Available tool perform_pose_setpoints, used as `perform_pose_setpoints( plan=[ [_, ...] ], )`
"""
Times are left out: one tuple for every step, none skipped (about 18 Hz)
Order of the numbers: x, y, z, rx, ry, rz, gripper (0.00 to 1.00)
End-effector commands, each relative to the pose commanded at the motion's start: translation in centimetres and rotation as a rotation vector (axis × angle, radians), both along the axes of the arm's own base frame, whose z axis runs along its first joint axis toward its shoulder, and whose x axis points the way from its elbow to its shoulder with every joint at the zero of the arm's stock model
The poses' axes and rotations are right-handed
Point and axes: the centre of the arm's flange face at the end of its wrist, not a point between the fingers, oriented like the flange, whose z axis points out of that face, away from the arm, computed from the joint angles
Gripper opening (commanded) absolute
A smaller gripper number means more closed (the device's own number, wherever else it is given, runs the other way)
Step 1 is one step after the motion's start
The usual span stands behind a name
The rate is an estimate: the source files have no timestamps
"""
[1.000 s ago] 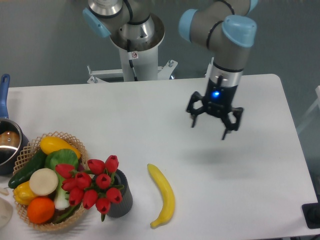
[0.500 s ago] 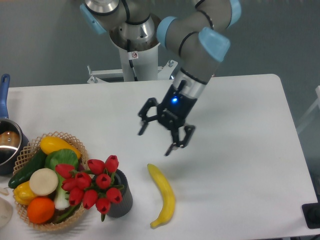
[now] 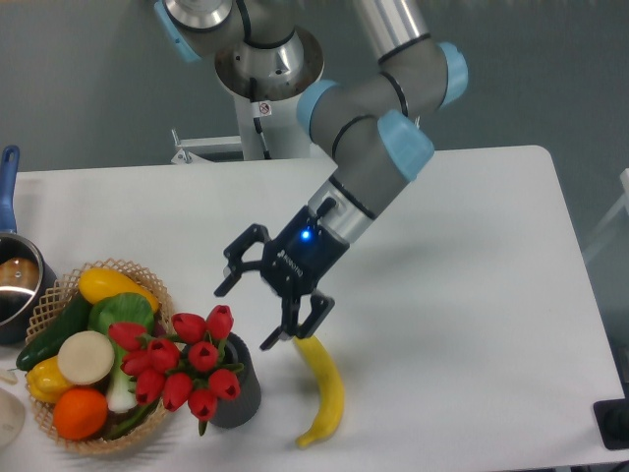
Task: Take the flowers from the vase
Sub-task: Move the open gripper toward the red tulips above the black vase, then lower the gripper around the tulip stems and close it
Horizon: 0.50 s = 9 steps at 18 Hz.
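Observation:
The flowers (image 3: 185, 365), a bunch of red tulip buds with green stems, stand in the vase (image 3: 239, 391), a small dark grey cup near the table's front left. My gripper (image 3: 243, 315) hangs open just up and to the right of the buds, tilted down toward them, with nothing between its fingers. One fingertip (image 3: 268, 342) is close above the vase's right rim, the other (image 3: 219, 288) is above the topmost bud.
A wicker basket (image 3: 59, 295) of fake produce sits directly left of the flowers. A yellow banana (image 3: 324, 393) lies right of the vase, partly under my gripper. A blue-handled pot (image 3: 14, 275) is at the left edge.
My gripper has swept from the right side of the table leftward and toward the front, ending just above and right of the flowers. It stays open. Nothing on the table has moved.

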Motion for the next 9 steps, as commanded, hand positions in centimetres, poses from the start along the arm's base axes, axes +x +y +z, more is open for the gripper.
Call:
perform_pose_setpoints(
  plan=[
    [-0.3, 0.4, -0.2, 0.001, 0.000, 0.001, 1.00],
    [-0.5, 0.9, -0.3, 0.000, -0.003, 0.001, 1.00],
    [-0.6, 1.2, -0.4, 0.000, -0.006, 0.001, 1.00],
    [-0.4, 1.6, -0.7, -0.003, -0.009, -0.006, 1.00],
    [0.0, 2.0, -1.0, -0.007, -0.015, -0.012, 1.00],
    [0.3, 2.2, -1.3, -0.014, -0.026, -0.013, 1.00],
    [0.5, 2.4, -1.5, -0.020, -0.036, -0.013, 1.00],
    [0.5, 2.5, -1.6, -0.023, -0.040, -0.011, 1.00],
    [0.7, 2.6, -1.7, -0.026, -0.045, -0.013, 0.92]
  ],
)
